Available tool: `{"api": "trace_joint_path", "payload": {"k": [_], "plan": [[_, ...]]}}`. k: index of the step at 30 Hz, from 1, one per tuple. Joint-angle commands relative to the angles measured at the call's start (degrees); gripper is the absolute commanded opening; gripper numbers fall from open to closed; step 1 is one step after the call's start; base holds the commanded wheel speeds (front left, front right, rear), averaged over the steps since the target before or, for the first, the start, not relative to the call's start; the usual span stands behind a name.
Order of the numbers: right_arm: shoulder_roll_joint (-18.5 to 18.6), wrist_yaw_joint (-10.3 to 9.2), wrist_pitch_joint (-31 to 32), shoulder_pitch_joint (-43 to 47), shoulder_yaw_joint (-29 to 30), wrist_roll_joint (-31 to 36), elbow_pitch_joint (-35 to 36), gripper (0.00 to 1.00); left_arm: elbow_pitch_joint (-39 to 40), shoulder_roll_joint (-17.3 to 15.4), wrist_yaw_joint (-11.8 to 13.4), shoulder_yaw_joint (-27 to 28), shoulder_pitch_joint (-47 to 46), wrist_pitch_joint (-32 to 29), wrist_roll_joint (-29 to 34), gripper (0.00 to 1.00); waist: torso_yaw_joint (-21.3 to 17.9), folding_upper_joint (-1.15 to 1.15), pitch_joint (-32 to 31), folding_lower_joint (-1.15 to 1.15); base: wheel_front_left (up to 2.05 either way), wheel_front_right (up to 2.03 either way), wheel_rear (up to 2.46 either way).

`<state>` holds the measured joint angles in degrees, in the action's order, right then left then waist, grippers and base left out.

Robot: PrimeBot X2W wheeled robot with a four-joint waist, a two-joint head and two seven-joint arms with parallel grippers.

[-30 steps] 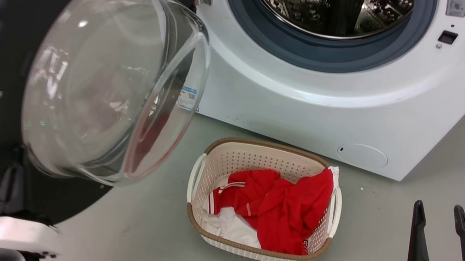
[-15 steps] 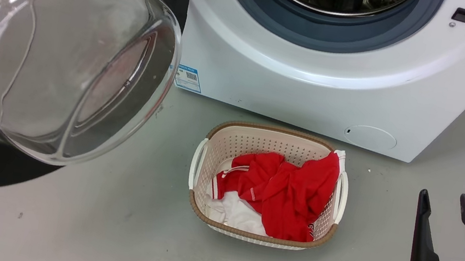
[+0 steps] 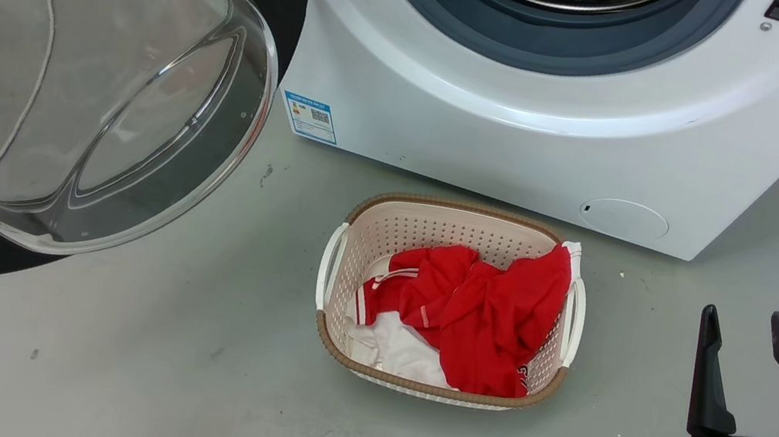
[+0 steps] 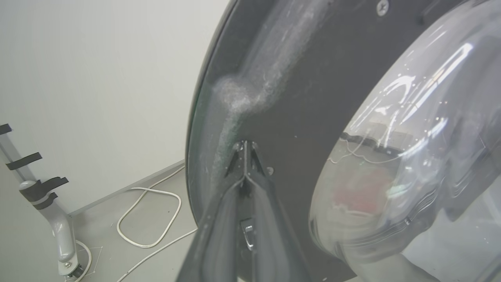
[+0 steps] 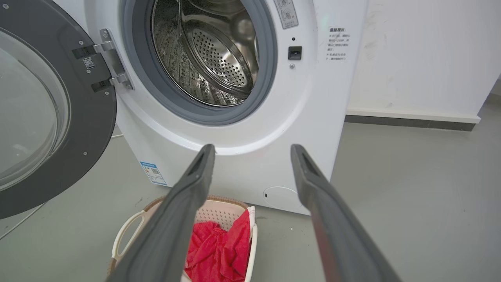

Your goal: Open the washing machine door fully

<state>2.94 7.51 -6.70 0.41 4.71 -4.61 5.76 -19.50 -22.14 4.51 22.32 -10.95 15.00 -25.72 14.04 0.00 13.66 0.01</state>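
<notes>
Head view: the door (image 3: 92, 70) stands wide, left of the washing machine (image 3: 494, 149); my right gripper (image 3: 744, 314) idles, fingers spread. Left wrist view: my left gripper (image 4: 244, 156), pinched together and empty, presses the door's dark inner face. Right wrist view: drum (image 5: 211, 51) exposed. Probably no further outward push is needed.

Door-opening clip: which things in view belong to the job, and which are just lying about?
Job: washing machine door; washing machine; left gripper, jaws shut, tips at the door's inner face.
Lying about: laundry basket; red and white clothes in it; right gripper, jaws open, holding nothing.
</notes>
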Motion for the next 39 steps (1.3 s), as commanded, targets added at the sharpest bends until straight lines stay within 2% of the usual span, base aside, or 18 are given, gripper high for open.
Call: {"api": "trace_joint_path", "payload": {"k": [1, 6, 12, 21, 32, 35, 39], "plan": [[-0.13, -0.04, -0.02, -0.56, -0.07, 0.08, -0.08, 1.0, -0.62, -0.34, -0.17, 0.65, -0.8, 0.23, 0.64, 0.0, -0.04, 0.0, -0.19, -0.01, 0.0, 0.0, 0.0], [-0.13, -0.03, -0.3, -0.04, 0.0, -0.25, -0.7, 1.0, -1.14, 0.76, -1.12, 1.79, -0.7, 0.2, 2.66, 0.0, 0.06, 0.0, -1.18, -0.01, 0.0, 0.0, 0.0], [-0.13, -0.03, -0.75, 1.0, -0.17, -1.18, -1.79, 1.0, 2.19, 3.96, -2.0, 2.06, 2.74, 0.2, 5.71, 0.0, 0.21, 0.0, -3.85, -0.01, 0.0, 0.0, 0.0], [-0.12, -0.03, -1.38, 1.99, -0.63, -2.09, -3.06, 1.0, 9.69, 9.62, -3.21, -1.69, 9.44, 0.2, 9.2, 0.0, -0.38, 0.0, -7.34, -0.01, 0.0, 0.0, 0.0], [-0.12, -0.04, -2.22, 2.01, -0.42, -2.38, -3.71, 1.0, 14.08, 14.65, -6.23, -14.09, 9.31, -1.51, 13.37, 0.0, -4.17, 0.0, -8.61, -0.01, 0.0, 0.0, 0.0], [-0.12, -0.04, -2.48, 1.77, -0.2, -2.3, -4.15, 1.0, 13.51, 15.85, -8.14, -19.82, 8.03, -2.04, 14.76, 0.0, -6.86, 0.0, -9.17, -0.01, 0.0, 0.0, 0.0], [-0.11, -0.04, -2.86, 1.57, -0.08, -2.27, -4.42, 1.0, 12.52, 16.55, -8.96, -23.37, 7.09, -1.86, 15.64, 0.0, -9.01, 0.0, -9.65, -0.01, 0.0, 0.0, 0.0]]}}
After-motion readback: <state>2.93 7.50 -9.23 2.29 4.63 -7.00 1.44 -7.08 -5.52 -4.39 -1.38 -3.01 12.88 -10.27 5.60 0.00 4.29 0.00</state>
